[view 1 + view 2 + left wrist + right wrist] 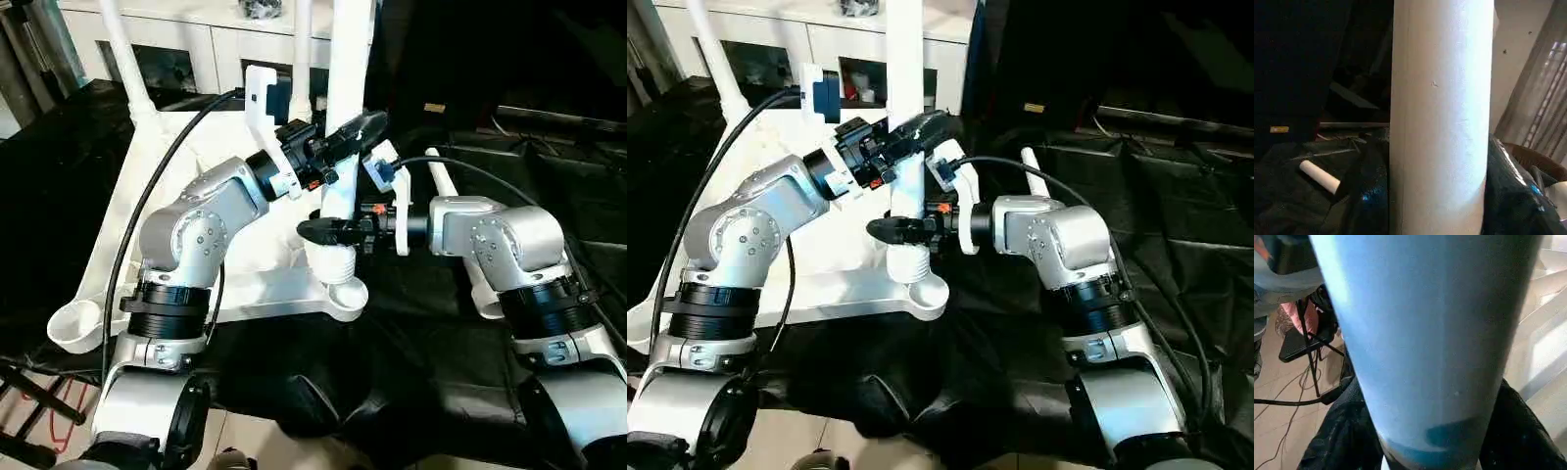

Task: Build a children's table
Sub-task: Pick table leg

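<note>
A black cloth point(431, 343) covers the work surface, with a white cabinet point(196, 44) with glass doors behind it and pale floor in front. On the cloth lies the white tabletop point(176, 196), underside up, its near right corner socket point(343, 292) close to the cloth's middle and another round socket point(78, 328) at the near left corner. An upright white leg point(345, 98) stands with its threaded lower end just above or in the near right socket; whether it is seated cannot be told. The left gripper point(348, 137) clasps this leg higher up, its black fingers wrapped against the tube. The right gripper point(328, 230) sits lower on the same leg, just above the thread, one black finger across the front of the tube; whether it is actually gripping cannot be told. Two more legs point(122, 54) stand upright at the tabletop's far corners. A fourth leg point(460, 220) lies on the cloth behind the right forearm.
</note>
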`<state>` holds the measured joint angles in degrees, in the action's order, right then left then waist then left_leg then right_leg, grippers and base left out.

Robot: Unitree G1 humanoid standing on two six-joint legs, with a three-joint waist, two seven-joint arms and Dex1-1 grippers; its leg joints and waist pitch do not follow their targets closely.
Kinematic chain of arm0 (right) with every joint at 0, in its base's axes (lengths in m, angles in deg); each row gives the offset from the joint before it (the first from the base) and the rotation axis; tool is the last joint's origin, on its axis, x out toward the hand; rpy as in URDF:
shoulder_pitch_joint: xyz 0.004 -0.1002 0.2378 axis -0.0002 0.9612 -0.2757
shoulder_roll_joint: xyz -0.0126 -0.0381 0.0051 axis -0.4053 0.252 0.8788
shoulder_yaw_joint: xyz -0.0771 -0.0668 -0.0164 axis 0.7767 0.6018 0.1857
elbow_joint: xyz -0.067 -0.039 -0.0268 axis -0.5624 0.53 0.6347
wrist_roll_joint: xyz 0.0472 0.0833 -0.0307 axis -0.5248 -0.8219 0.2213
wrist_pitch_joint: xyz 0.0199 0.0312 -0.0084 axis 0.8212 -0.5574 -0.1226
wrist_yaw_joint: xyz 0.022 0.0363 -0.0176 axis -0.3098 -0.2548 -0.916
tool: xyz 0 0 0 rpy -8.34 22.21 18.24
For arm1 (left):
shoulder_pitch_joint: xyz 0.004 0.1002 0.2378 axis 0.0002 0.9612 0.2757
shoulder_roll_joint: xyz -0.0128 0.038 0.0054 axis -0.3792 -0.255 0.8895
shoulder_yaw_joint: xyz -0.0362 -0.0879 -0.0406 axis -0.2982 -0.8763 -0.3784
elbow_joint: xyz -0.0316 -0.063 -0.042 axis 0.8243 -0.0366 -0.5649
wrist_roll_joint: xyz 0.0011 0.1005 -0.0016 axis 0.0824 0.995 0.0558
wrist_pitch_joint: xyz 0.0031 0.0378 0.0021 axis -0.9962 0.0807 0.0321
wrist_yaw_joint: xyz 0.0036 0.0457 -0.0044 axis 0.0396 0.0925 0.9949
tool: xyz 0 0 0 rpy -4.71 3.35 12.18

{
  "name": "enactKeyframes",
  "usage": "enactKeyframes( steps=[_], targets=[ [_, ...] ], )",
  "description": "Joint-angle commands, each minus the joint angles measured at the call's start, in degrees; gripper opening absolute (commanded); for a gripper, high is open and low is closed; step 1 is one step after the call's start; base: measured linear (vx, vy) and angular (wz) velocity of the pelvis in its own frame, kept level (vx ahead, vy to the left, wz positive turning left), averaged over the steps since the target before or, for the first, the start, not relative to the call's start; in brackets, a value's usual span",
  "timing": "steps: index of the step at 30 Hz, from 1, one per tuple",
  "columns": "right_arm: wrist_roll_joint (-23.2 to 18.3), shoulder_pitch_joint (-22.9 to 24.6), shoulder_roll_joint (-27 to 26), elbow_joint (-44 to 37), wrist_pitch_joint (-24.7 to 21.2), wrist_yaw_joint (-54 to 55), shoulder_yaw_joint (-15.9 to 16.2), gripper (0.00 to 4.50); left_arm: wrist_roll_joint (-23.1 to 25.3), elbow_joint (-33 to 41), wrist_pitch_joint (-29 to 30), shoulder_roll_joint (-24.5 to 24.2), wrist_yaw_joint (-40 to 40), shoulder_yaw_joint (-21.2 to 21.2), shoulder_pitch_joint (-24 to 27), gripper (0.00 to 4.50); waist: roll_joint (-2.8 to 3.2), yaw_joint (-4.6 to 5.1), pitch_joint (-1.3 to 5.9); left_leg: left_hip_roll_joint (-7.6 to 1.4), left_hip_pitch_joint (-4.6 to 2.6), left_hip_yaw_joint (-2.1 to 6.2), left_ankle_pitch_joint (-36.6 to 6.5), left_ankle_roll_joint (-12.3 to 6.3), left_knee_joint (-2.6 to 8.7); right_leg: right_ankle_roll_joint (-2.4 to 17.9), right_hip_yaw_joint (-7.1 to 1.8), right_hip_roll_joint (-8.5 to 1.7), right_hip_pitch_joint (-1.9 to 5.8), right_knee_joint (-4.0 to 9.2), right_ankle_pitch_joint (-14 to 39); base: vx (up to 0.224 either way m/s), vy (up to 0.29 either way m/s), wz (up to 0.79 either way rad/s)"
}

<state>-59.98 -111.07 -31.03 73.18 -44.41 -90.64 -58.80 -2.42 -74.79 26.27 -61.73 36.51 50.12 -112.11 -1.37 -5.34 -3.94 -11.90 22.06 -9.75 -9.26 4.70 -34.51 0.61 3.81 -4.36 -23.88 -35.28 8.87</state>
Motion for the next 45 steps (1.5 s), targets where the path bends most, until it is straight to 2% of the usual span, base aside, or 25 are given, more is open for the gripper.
enactKeyframes(
  steps=[1, 2, 3, 4, 5, 10, 14, 15, 17, 18, 19, 20, 21, 23, 24, 26, 27, 29, 31, 32, 34, 35, 38, 41, 45],
  targets=[
    [0.4, 0.2, 0.6, 0.8, -0.2, 0.8, -0.4, 2.04, 0.0, 0.9, -0.3, 0.1, 0.3, 0.0, -1.1, 2.40, 0.21, -0.24, 5.06, -0.64, -0.89, -0.10, -9.3, 1.18, 3.53, 10.2, -2.14, -2.89, 3.79, 3.64, 10.8, 0.000, 0.000, 0.00],
    [0.5, 0.3, 0.4, 0.7, 0.2, 1.3, -0.6, 2.03, -0.4, 1.3, -0.2, 0.1, 0.2, -0.3, -1.0, 2.54, 0.15, -0.27, 5.08, -0.63, -0.89, -0.10, -9.3, 1.18, 3.51, 10.2, -2.13, -2.89, 3.82, 3.61, 10.8, 0.000, 0.000, 0.00],
    [0.5, 0.4, 0.2, 0.7, 0.6, 1.6, -0.8, 2.01, -0.6, 1.6, -0.5, 0.2, 0.1, -0.6, -0.9, 2.60, 0.41, -0.25, 5.06, -0.64, -0.94, -0.08, -9.5, 1.19, 3.53, 10.3, -2.11, -2.89, 3.71, 3.64, 10.9, 0.000, 0.000, 0.00],
    [0.5, 0.6, -0.1, 0.7, 1.1, 2.1, -1.2, 2.01, -0.3, 1.7, -2.2, 0.6, 0.4, -1.1, -0.8, 2.60, 0.41, -0.25, 5.06, -0.64, -0.94, -0.08, -9.5, 1.19, 3.53, 10.3, -2.11, -2.89, 3.71, 3.64, 10.9, 0.000, 0.000, 0.00],
    [0.5, 0.9, -0.7, 0.7, 2.3, 2.9, -2.0, 1.97, -0.3, 1.7, -5.8, 1.6, 0.8, -2.5, -0.5, 2.89, 0.25, -0.26, 5.04, -0.64, -0.90, -0.05, -9.6, 1.17, 3.55, 10.3, -2.11, -2.94, 3.80, 3.82, 11.0, 0.000, 0.000, 0.00],
    [0.4, 2.1, -3.2, 1.0, 7.1, 6.4, -5.5, 1.93, -1.3, 3.0, -14.1, 4.5, 2.8, -6.9, -0.3, 3.00, 0.15, -0.20, 5.14, -0.72, -0.81, -0.07, -9.4, 1.19, 3.52, 10.8, -2.12, -3.04, 3.89, 3.66, 9.7, 0.000, 0.000, 0.00],
    [0.9, 2.8, -4.9, 1.7, 10.9, 9.8, -7.6, 1.91, -0.9, 3.8, -16.9, 4.9, 4.6, -8.3, -0.1, 3.00, 0.19, -0.16, 5.08, -0.75, -0.96, -0.17, -9.9, 1.03, 3.53, 10.4, -2.14, -2.99, 3.63, 3.73, 11.1, 0.000, 0.000, 0.00],
    [1.4, 3.4, -5.5, 2.0, 13.3, 11.5, -8.2, 1.91, -1.1, 4.3, -16.4, 3.9, 3.4, -8.3, 1.0, 3.00, -0.11, -0.10, 5.06, -0.78, -0.99, -0.17, -9.9, 1.12, 3.62, 9.9, -2.09, -3.02, 3.60, 3.79, 11.8, 0.000, 0.000, 0.00],
    [2.3, 3.8, -5.6, 2.0, 14.6, 12.4, -8.1, 1.91, 0.0, 4.6, -16.3, 2.2, 0.8, -6.8, 2.3, 3.00, 0.21, -0.07, 4.99, -0.75, -1.06, -0.10, -10.2, 1.39, 3.67, 9.4, -2.07, -2.97, 3.42, 3.76, 13.0, 0.000, 0.000, 0.00],
    [4.3, 4.7, -5.2, 2.1, 16.8, 13.5, -7.2, 1.91, 3.0, 5.1, -16.6, -1.2, -4.1, -3.0, 4.8, 3.00, -0.12, -0.05, 5.01, -0.76, -1.09, -0.14, -10.0, 1.27, 3.76, 8.9, -2.09, -2.95, 3.43, 3.88, 13.5, 0.000, 0.000, 0.00],
    [5.0, 5.0, -5.0, 2.1, 17.4, 13.8, -6.8, 1.91, 4.2, 5.3, -16.7, -2.6, -5.9, -1.4, 5.8, 3.00, 0.12, -0.15, 5.04, -0.81, -1.08, -0.02, -9.6, 1.24, 3.81, 8.4, -2.10, -3.05, 3.36, 3.85, 13.8, 0.000, 0.000, 0.00],
    [7.6, 6.3, -4.0, 2.2, 19.4, 14.6, -4.9, 1.91, 9.2, 5.5, -18.1, -8.0, -12.3, 4.9, 9.6, 3.00, 0.18, 0.11, 4.98, -0.77, -1.00, -0.15, -9.6, 1.36, 3.84, 8.1, -2.17, -2.86, 3.33, 3.73, 13.7, 0.000, 0.000, 0.00],
    [8.1, 6.9, -3.8, 2.0, 19.8, 14.7, -4.5, 1.91, 11.4, 5.4, -19.1, -10.4, -15.0, 7.8, 11.3, 3.00, 0.31, 0.13, 4.99, -0.87, -1.23, 0.03, -9.5, 1.51, 4.06, 6.8, -2.17, -2.80, 3.07, 3.75, 14.2, 0.000, 0.000, 0.00],
    [8.6, 8.1, -3.7, 1.4, 21.8, 14.1, -4.0, 1.91, 14.5, 4.8, -20.8, -13.8, -18.8, 11.6, 13.5, 3.00, 0.46, 0.39, 5.00, -0.76, -1.22, -0.20, -10.1, 2.04, 4.01, 7.3, -2.35, -2.75, 3.13, 3.64, 13.6, 0.000, 0.000, 0.00],
    [8.8, 8.7, -3.6, 1.0, 22.1, 14.1, -3.7, 1.91, 16.1, 4.3, -21.9, -15.7, -20.7, 13.7, 14.7, 3.00, 0.79, 0.32, 4.96, -0.87, -1.39, -0.19, -10.7, 2.13, 4.10, 7.7, -2.39, -2.76, 2.90, 3.72, 13.0, 0.000, 0.000, 0.00],
    [9.0, 9.1, -3.4, 0.8, 22.3, 14.1, -3.5, 1.91, 17.1, 4.0, -22.5, -16.9, -21.9, 15.0, 15.4, 3.00, 0.69, 0.36, 4.88, -0.84, -1.23, -0.07, -11.7, 2.29, 4.21, 8.0, -2.35, -2.85, 3.09, 3.68, 13.6, 0.000, 0.000, 0.00],
    [9.2, 9.8, -3.4, 0.4, 22.0, 14.6, -3.4, 1.91, 18.1, 3.7, -22.3, -19.5, -25.5, 17.7, 17.3, 3.00, 0.98, 0.37, 4.78, -0.82, -1.43, -0.06, -12.9, 2.69, 4.25, 8.5, -2.40, -2.91, 2.99, 3.74, 14.1, 0.000, 0.000, 0.00],
    [9.3, 9.9, -3.3, 0.4, 22.0, 14.6, -3.3, 1.91, 18.4, 3.5, -22.3, -19.9, -26.0, 18.1, 17.5, 3.00, 0.77, 0.55, 4.61, -0.76, -1.41, -0.09, -14.4, 2.89, 4.34, 8.4, -2.46, -2.87, 3.02, 3.81, 15.9, 0.000, 0.000, 0.00],
    [10.1, 10.5, -3.1, 0.1, 22.7, 14.6, -2.6, 1.91, 21.4, 0.9, -23.1, -22.6, -28.7, 21.6, 18.5, 3.00, 1.39, 0.57, 4.56, -0.74, -1.54, -0.03, -15.5, 3.24, 4.35, 8.2, -2.48, -2.85, 2.82, 4.01, 17.3, 0.000, 0.000, 0.00],
    [10.1, 10.5, -3.1, 0.1, 22.7, 14.6, -2.6, 1.91, 21.4, 0.9, -23.1, -22.6, -28.7, 21.6, 18.5, 2.82, 1.20, 0.63, 4.59, -0.70, -1.70, -0.04, -16.4, 3.32, 4.37, 7.9, -2.47, -2.73, 2.72, 4.12, 18.1, 0.000, 0.000, 0.00],
    [10.2, 10.7, -3.2, -0.2, 22.9, 14.3, -2.5, 1.91, 23.6, -2.5, -24.2, -23.1, -29.4, 22.7, 18.4, 2.64, 1.28, 0.61, 4.59, -0.73, -1.63, 0.01, -16.4, 3.43, 4.41, 8.1, -2.49, -2.79, 2.78, 4.11, 17.7, 0.000, 0.000, 0.00],
    [10.2, 10.8, -3.2, -0.6, 22.9, 14.1, -2.3, 1.91, 24.8, -5.4, -25.1, -23.0, -29.8, 23.1, 17.9, 2.61, 1.68, 0.61, 4.60, -0.65, -1.70, 0.09, -16.9, 3.52, 4.40, 8.1, -2.46, -2.77, 2.74, 4.15, 18.1, 0.000, 0.000, 0.00],
    [10.3, 10.9, -3.1, -0.9, 22.8, 14.0, -2.0, 1.91, 25.9, -7.7, -25.8, -23.1, -29.0, 23.4, 17.4, 2.37, 1.45, 0.64, 4.72, -0.76, -1.70, 0.18, -17.2, 3.75, 4.45, 8.2, -2.45, -2.88, 2.87, 4.11, 17.8, 0.000, 0.000, 0.00],
    [10.1, 11.6, -3.0, -1.8, 22.3, 13.3, -1.4, 1.91, 27.6, -12.2, -27.9, -23.1, -28.3, 23.9, 16.5, 2.10, 1.66, 0.57, 4.55, -0.65, -1.92, 0.16, -18.8, 3.54, 4.40, 8.4, -2.44, -2.79, 2.59, 4.46, 19.3, 0.000, 0.000, 0.00],
    [10.1, 12.2, -2.9, -2.6, 22.1, 12.8, -0.9, 1.91, 28.1, -14.9, -29.2, -22.7, -28.3, 23.6, 15.8, 1.72, 1.81, 0.58, 4.69, -0.69, -1.73, 0.31, -18.6, 3.71, 4.45, 8.8, -2.41, -2.89, 2.85, 4.25, 17.9, 0.000, 0.000, 0.00]
  ],
)
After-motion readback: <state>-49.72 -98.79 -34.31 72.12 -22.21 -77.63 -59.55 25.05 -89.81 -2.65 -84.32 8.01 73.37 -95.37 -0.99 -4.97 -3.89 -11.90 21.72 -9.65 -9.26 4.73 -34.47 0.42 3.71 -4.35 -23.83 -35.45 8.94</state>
